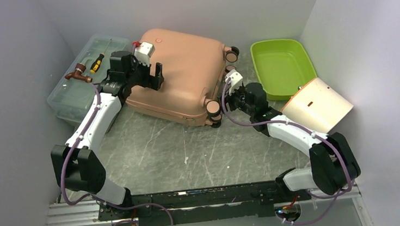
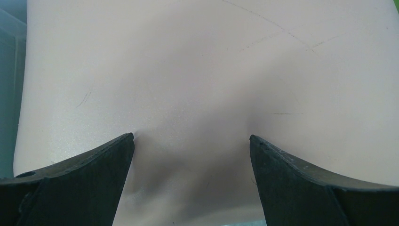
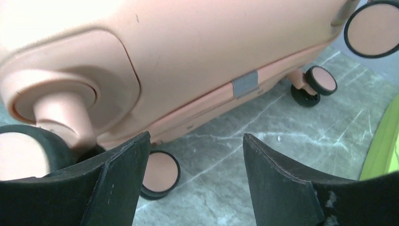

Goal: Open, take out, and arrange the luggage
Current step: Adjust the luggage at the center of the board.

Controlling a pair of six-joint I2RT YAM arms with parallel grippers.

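The salmon-pink luggage point(image 1: 183, 76) lies flat and closed at the back of the table, its wheels point(image 1: 213, 108) toward the right. My left gripper point(image 1: 156, 76) is open and empty, over the luggage's left part, close to the shell point(image 2: 197, 70). My right gripper point(image 1: 228, 97) is open and empty at the wheeled end. In the right wrist view the shell's seam and a grey tab point(image 3: 245, 85) lie above the fingers point(image 3: 277, 183), and wheels point(image 3: 160, 174) rest on the table.
A translucent grey-green toolbox point(image 1: 83, 82) with a screwdriver and a brown tool on its lid stands at the left wall. A lime green tray point(image 1: 282, 67) sits at the back right. A tan and white box point(image 1: 320, 104) lies beside my right arm.
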